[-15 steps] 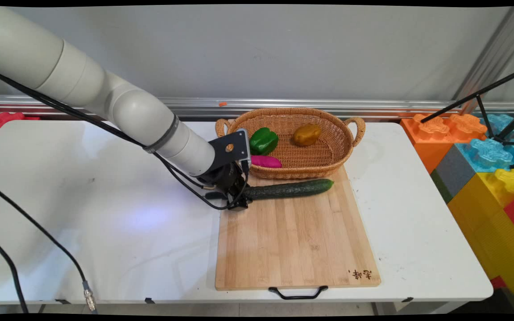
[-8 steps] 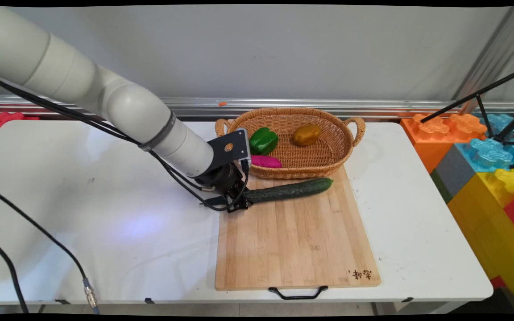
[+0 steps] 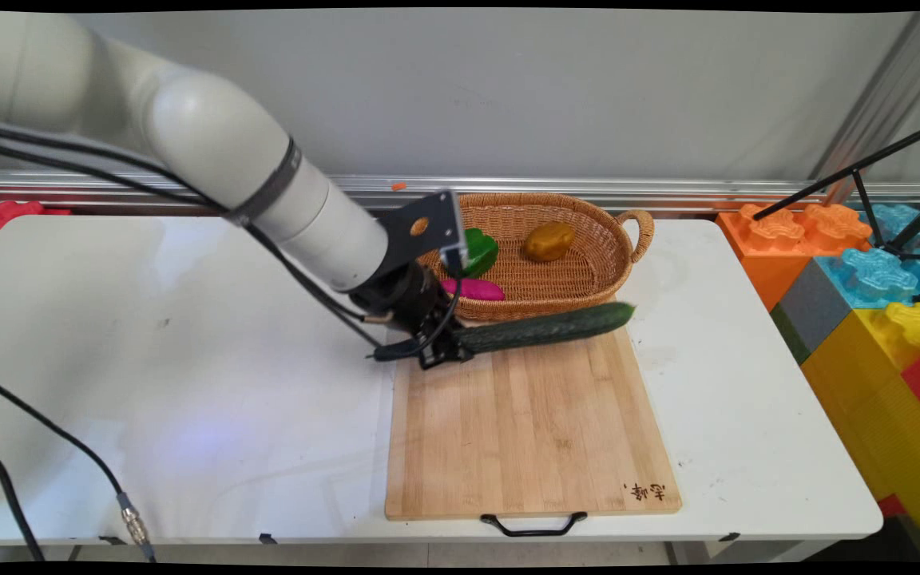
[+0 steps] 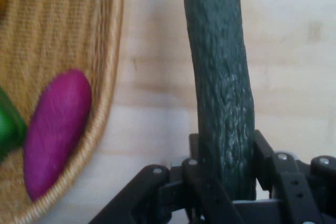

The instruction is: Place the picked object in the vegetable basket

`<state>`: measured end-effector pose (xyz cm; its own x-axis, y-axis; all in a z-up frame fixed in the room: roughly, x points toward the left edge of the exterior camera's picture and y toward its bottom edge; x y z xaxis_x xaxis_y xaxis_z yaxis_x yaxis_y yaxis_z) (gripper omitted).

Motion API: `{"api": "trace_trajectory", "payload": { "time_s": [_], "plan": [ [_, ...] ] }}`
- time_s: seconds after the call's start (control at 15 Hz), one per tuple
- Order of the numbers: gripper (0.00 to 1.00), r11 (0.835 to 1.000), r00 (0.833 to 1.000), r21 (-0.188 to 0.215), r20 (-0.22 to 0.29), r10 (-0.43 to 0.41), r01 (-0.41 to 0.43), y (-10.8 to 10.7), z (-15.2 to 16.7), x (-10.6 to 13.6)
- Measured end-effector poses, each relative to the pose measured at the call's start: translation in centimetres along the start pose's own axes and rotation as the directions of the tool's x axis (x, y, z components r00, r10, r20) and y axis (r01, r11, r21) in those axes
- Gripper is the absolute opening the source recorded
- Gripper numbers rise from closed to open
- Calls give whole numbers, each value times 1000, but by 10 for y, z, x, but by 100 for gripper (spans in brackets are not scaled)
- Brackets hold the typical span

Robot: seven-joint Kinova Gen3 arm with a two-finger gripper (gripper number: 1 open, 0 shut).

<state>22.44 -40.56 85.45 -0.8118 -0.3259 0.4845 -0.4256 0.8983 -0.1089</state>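
Observation:
A long dark green cucumber [image 3: 548,327] hangs just above the far edge of the wooden cutting board [image 3: 528,431], tilted up toward the right. My gripper [image 3: 446,351] is shut on the cucumber's left end. In the hand view the cucumber [image 4: 220,87] runs up from between the fingers [image 4: 265,153], with the board's pale wood behind it. Right behind it stands the wicker basket [image 3: 628,247], which holds a green pepper [image 3: 480,249], a magenta eggplant [image 3: 476,289] and a brown potato [image 3: 549,241]. The eggplant [image 4: 55,129] and the basket's rim [image 4: 107,98] lie to the left in the hand view.
Big coloured foam blocks [image 3: 867,303] are stacked off the table's right side. A black tripod [image 3: 875,200] stands over them. Black cables [image 3: 53,431] hang from the arm over the white table [image 3: 188,383] on the left. The board has a black handle [image 3: 533,525] at the near edge.
The gripper has lifted the cucumber off the board and carried it a little to the right; its free end now rises past the board's right corner. The arm has risen.

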Motion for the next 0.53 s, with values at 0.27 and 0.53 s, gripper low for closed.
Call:
{"api": "trace_trajectory", "payload": {
  "time_s": [0.27,0.53],
  "plan": [
    [0,999,997,36,-69,40,-37,-8,-17,35],
    [0,992,990,103,-120,78,-66,-29,-16,55]
  ]
}}
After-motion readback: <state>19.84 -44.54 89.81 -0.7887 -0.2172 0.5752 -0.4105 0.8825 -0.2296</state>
